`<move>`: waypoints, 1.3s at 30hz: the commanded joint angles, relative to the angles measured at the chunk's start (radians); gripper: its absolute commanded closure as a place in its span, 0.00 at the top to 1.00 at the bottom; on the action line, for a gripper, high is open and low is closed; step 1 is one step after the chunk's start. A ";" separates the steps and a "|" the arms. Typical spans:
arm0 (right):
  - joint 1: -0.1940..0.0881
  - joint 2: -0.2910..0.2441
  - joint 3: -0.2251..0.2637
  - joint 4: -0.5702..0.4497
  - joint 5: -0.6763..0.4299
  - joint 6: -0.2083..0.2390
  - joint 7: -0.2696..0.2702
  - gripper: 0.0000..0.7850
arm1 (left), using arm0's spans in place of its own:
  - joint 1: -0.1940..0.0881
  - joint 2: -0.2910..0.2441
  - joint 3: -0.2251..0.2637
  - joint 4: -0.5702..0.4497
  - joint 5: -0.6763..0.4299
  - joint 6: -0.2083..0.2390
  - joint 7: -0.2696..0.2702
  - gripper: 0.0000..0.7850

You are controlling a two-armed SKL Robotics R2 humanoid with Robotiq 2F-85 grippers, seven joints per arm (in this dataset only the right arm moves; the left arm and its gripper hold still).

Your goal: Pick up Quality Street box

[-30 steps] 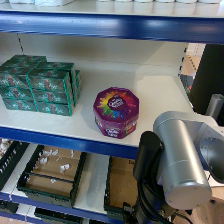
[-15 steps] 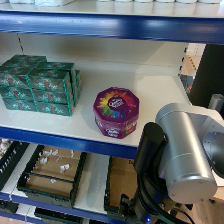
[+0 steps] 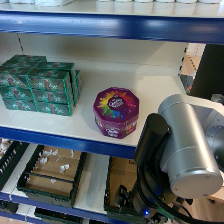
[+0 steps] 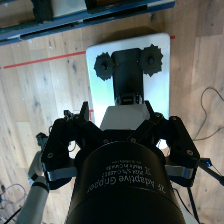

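From the head, the right arm's silver elbow [image 3: 192, 142] is swelling larger and rising to the right of the Quality Street box [image 3: 116, 112], which is sitting untouched on the white shelf [image 3: 150, 90] beside the green boxes [image 3: 40, 85]; the reach is only beginning; at the wrist, the gripper [image 4: 122, 145] is hanging open over the wooden floor [image 4: 45, 95], empty.

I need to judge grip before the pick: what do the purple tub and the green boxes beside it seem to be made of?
The Quality Street box looks like glossy plastic or printed tin; its lid shows a sheen, but which one is unclear. The stacked green boxes look like matte printed cardboard, with sharp folded edges. Both rest on a white shelf with a painted look.
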 commanded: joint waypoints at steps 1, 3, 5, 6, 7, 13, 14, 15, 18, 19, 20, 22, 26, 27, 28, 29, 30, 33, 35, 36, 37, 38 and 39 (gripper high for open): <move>-0.001 0.001 -0.019 0.000 0.003 0.001 -0.007 1.00 | 0.000 0.000 0.000 0.000 0.000 0.000 0.000 0.00; -0.001 0.001 -0.029 0.001 0.007 0.001 -0.012 1.00 | 0.000 0.000 0.000 0.000 0.000 0.000 0.000 0.00; -0.001 0.002 -0.044 0.004 0.012 0.001 -0.019 1.00 | 0.000 0.000 0.000 0.000 0.000 0.000 0.000 0.00; -0.001 0.003 -0.049 0.006 0.014 0.001 -0.021 1.00 | 0.000 0.000 0.000 0.000 0.000 0.000 0.000 0.00; -0.001 0.004 -0.057 0.007 0.019 0.001 -0.025 1.00 | 0.000 0.000 0.000 0.000 0.000 0.000 0.000 0.00; -0.001 0.012 -0.095 0.007 0.053 0.009 -0.048 1.00 | 0.000 0.000 0.000 0.000 0.000 0.000 0.000 0.00; -0.001 0.013 -0.099 0.007 0.055 0.010 -0.051 1.00 | 0.000 0.000 0.000 0.000 0.000 0.000 0.000 0.00; -0.001 0.014 -0.106 0.007 0.060 0.012 -0.056 1.00 | 0.000 0.000 0.000 0.000 0.000 0.000 0.000 0.00; -0.001 0.017 -0.121 0.007 0.065 0.015 -0.069 1.00 | 0.000 0.000 0.000 0.000 0.000 0.000 0.000 0.00; 0.000 0.018 -0.127 0.007 0.065 0.015 -0.075 1.00 | 0.000 0.000 0.000 0.000 0.000 0.000 0.000 0.00; -0.001 0.018 -0.129 0.007 0.066 0.015 -0.078 1.00 | 0.000 0.000 0.000 0.000 0.000 0.000 0.000 0.00; -0.003 0.020 -0.134 0.008 0.068 0.015 -0.091 1.00 | 0.000 0.000 0.000 0.000 0.000 0.000 0.000 0.00; -0.004 0.023 -0.139 0.008 0.084 0.015 -0.134 1.00 | 0.000 0.000 0.000 0.000 0.000 0.000 0.000 0.00; -0.004 0.025 -0.140 0.008 0.089 0.015 -0.150 1.00 | 0.000 0.000 0.000 0.000 0.000 0.000 0.000 0.00; -0.004 0.026 -0.142 0.008 0.099 0.015 -0.184 1.00 | 0.000 0.000 0.000 0.000 0.000 0.000 0.000 0.00; -0.004 0.027 -0.142 0.008 0.105 0.015 -0.199 1.00 | 0.000 0.000 0.000 0.000 0.000 0.000 0.000 0.00; -0.006 0.029 -0.142 0.008 0.117 0.015 -0.227 1.00 | 0.000 0.000 0.000 0.000 0.000 0.000 0.000 0.00; -0.010 0.034 -0.142 0.007 0.143 0.015 -0.283 1.00 | 0.000 0.000 0.000 0.000 0.000 0.000 0.000 0.00; -0.013 0.037 -0.144 0.008 0.158 0.015 -0.310 1.00 | 0.000 0.000 0.000 0.000 0.000 0.000 0.000 0.00; -0.015 0.038 -0.144 0.007 0.163 0.015 -0.321 1.00 | 0.000 0.000 0.000 0.000 0.000 0.000 0.000 0.00; -0.018 0.041 -0.145 0.008 0.170 0.015 -0.345 1.00 | 0.000 0.000 0.000 0.000 0.000 0.000 0.000 0.00; -0.020 0.042 -0.146 0.008 0.172 0.015 -0.356 1.00 | 0.000 0.000 0.000 0.000 0.000 0.000 0.000 0.00; -0.023 0.045 -0.147 0.008 0.176 0.015 -0.376 1.00 | 0.000 0.000 0.000 0.000 0.000 0.000 0.000 0.00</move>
